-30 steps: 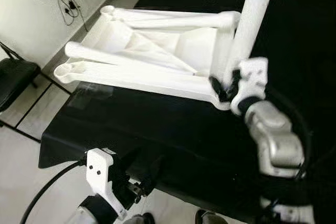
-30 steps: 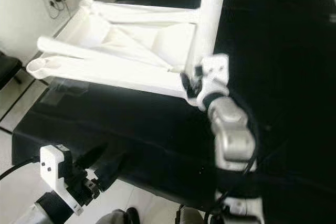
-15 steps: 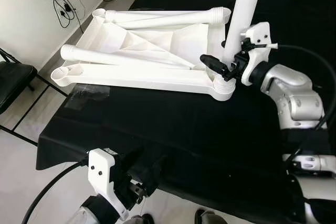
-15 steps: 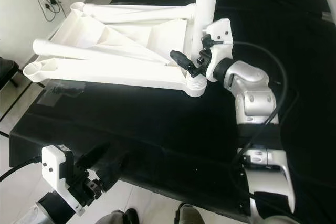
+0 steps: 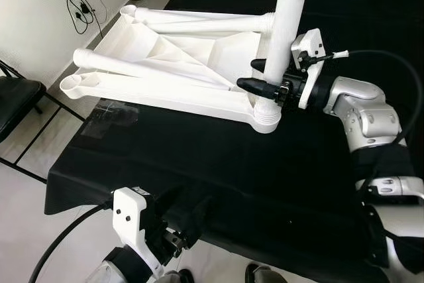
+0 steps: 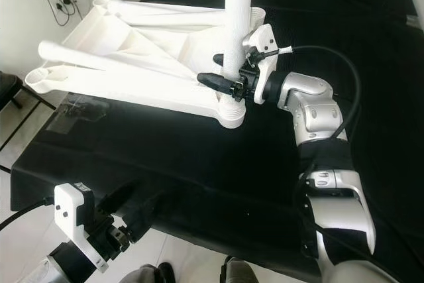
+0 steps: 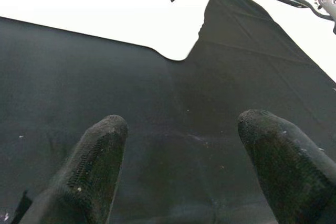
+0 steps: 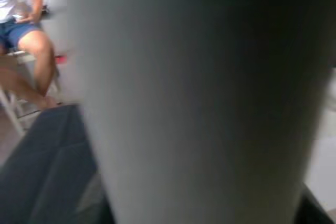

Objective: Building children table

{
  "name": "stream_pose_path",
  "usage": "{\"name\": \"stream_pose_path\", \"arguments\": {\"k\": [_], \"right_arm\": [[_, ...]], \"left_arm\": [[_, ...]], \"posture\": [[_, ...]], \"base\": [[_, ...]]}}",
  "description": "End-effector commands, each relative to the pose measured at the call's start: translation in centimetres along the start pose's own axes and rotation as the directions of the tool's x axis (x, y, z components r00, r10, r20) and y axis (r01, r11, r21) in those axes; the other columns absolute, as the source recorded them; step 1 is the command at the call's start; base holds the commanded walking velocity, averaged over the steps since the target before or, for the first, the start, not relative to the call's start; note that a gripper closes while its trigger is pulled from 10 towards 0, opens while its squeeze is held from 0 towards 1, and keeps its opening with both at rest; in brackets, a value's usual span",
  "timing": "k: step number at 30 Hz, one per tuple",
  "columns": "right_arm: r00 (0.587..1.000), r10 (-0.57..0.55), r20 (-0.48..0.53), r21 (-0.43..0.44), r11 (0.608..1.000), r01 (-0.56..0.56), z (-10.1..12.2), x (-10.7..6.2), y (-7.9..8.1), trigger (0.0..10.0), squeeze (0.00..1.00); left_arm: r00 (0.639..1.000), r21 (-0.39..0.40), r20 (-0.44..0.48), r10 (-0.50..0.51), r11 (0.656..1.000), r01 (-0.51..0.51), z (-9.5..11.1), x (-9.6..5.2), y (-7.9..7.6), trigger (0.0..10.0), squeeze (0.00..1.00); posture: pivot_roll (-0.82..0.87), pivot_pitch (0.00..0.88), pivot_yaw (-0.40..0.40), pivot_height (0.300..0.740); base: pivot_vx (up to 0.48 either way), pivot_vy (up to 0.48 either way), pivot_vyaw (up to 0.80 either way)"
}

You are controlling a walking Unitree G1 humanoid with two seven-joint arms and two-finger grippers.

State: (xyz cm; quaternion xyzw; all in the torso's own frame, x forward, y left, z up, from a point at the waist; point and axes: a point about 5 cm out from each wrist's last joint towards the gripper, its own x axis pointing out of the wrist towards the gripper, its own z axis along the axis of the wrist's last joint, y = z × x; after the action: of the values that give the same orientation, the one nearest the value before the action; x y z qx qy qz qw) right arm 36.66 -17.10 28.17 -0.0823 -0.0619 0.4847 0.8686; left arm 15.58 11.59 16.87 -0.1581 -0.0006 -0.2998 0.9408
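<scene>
A white plastic table top [image 5: 173, 64] lies upside down on the black-covered table [image 5: 218, 164]. One white leg [image 5: 289, 18] stands upright in its near right corner socket [image 5: 265, 114]. My right gripper [image 5: 250, 75] reaches in from the right and is shut on this leg just above the socket, one finger on each side. In the right wrist view the leg [image 8: 199, 98] is very close. Two loose legs [image 5: 136, 65] [image 5: 199, 26] lie inside the top. My left gripper [image 7: 184, 150] hangs open at the table's front edge, well short of the table top [image 7: 105, 14].
A black chair [image 5: 16, 101] stands on the floor to the left. Cables [image 5: 79, 8] hang down the wall behind it. A seated person [image 8: 21, 22] is in the background of the right wrist view. Bare black cloth spreads in front and to the right.
My right arm has swung from below the leg out to the right, and its gripper now comes in sideways. The leg's base and the table top's near corner have shifted slightly left.
</scene>
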Motion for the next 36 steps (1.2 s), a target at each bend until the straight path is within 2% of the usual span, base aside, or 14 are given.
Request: {"name": "stream_pose_path", "arguments": {"k": [1, 10, 14, 15, 16, 17, 18, 19, 20, 21, 22, 24, 28, 36], "right_arm": [[0.999, 0.049, 0.012, 0.023, 0.999, -0.049, -0.2, 0.4, 0.4, 0.0, 0.00], [1.000, 0.026, 0.000, 0.022, 0.999, -0.026, -0.8, -0.4, 0.1, 0.0, 0.00], [0.981, -0.178, -0.081, 0.019, 0.983, 0.180, -2.3, -1.6, 0.1, 0.0, 0.00], [0.933, -0.335, -0.133, 0.035, 0.939, 0.342, -3.5, -2.1, 0.6, 0.0, 0.00], [0.933, -0.335, -0.133, 0.035, 0.939, 0.342, -3.5, -2.1, 0.6, 0.0, 0.00], [0.728, -0.636, -0.256, -0.056, 0.762, 0.645, -5.7, -3.9, 1.7, 0.0, 0.00], [0.728, -0.636, -0.256, -0.056, 0.762, 0.645, -5.7, -3.9, 1.7, 0.0, 0.00], [0.575, -0.752, -0.323, -0.129, 0.637, 0.760, -7.6, -5.6, 4.7, 0.0, 0.00], [0.575, -0.752, -0.323, -0.129, 0.637, 0.760, -7.6, -5.6, 4.7, 0.0, 0.00], [0.464, -0.813, -0.352, -0.176, 0.544, 0.821, -8.3, -7.0, 7.0, 0.0, 0.00], [0.434, -0.814, -0.385, -0.166, 0.524, 0.835, -9.1, -7.4, 8.4, 0.0, 0.00], [0.457, -0.793, -0.403, -0.137, 0.546, 0.827, -9.5, -7.2, 9.1, 0.0, 0.00], [0.449, -0.804, -0.391, -0.142, 0.534, 0.833, -9.2, -7.3, 7.9, 0.0, 0.00], [0.378, -0.841, -0.387, -0.191, 0.474, 0.859, -8.6, -8.4, 7.5, 0.0, 0.00]], "left_arm": [[1.000, -0.008, -0.021, 0.017, 1.000, -0.017, -0.4, -0.3, 0.2, 10.0, 0.00], [1.000, -0.011, -0.020, 0.016, 1.000, -0.016, -0.4, -0.3, 0.2, 10.0, 0.00], [1.000, -0.012, -0.020, 0.018, 1.000, -0.019, -0.4, -0.3, 0.2, 10.0, 0.00], [1.000, -0.011, -0.020, 0.019, 1.000, -0.020, -0.4, -0.4, 0.2, 10.0, 0.00], [1.000, -0.011, -0.020, 0.019, 1.000, -0.020, -0.4, -0.4, 0.2, 10.0, 0.00], [1.000, -0.009, -0.021, 0.021, 1.000, -0.021, -0.3, -0.5, 0.3, 10.0, 0.00], [1.000, -0.009, -0.021, 0.021, 1.000, -0.021, -0.3, -0.5, 0.3, 10.0, 0.00], [1.000, -0.007, -0.021, 0.022, 1.000, -0.022, -0.2, -0.5, 0.4, 10.0, 0.00], [1.000, -0.007, -0.021, 0.022, 1.000, -0.022, -0.2, -0.5, 0.4, 10.0, 0.00], [1.000, -0.005, -0.020, 0.023, 1.000, -0.023, -0.2, -0.5, 0.4, 10.0, 0.00], [1.000, -0.004, -0.021, 0.023, 1.000, -0.023, -0.2, -0.5, 0.5, 10.0, 0.00], [1.000, -0.003, -0.022, 0.023, 1.000, -0.023, -0.2, -0.5, 0.5, 10.0, 0.00], [1.000, -0.003, -0.024, 0.018, 1.000, -0.018, -0.3, -0.3, 0.5, 10.0, 0.00], [0.999, -0.004, -0.016, 0.028, 1.000, -0.029, -0.4, -0.3, 0.6, 10.0, 0.00]], "posture": [[0.05, 0.260, 0.044, 0.740], [0.04, 0.263, 0.046, 0.740], [0.05, 0.267, 0.040, 0.740], [0.05, 0.270, 0.032, 0.740], [0.05, 0.270, 0.032, 0.740], [0.06, 0.281, 0.033, 0.740], [0.06, 0.281, 0.033, 0.740], [0.06, 0.275, 0.037, 0.740], [0.06, 0.275, 0.037, 0.740], [0.06, 0.275, 0.037, 0.740], [0.06, 0.279, 0.046, 0.740], [0.06, 0.279, 0.046, 0.740], [0.05, 0.260, 0.033, 0.740], [0.05, 0.256, 0.029, 0.740]], "base": [[0.000, 0.000, 0.00], [0.000, 0.000, 0.00], [0.000, 0.000, 0.00], [0.000, 0.000, 0.00], [0.000, 0.000, 0.00], [0.000, 0.000, 0.00], [0.000, 0.000, 0.00], [0.000, 0.000, 0.00], [0.000, 0.000, 0.00], [0.000, 0.000, 0.00], [0.000, 0.000, 0.00], [0.000, 0.000, 0.00], [0.000, 0.000, 0.00], [0.000, 0.000, 0.00]]}}
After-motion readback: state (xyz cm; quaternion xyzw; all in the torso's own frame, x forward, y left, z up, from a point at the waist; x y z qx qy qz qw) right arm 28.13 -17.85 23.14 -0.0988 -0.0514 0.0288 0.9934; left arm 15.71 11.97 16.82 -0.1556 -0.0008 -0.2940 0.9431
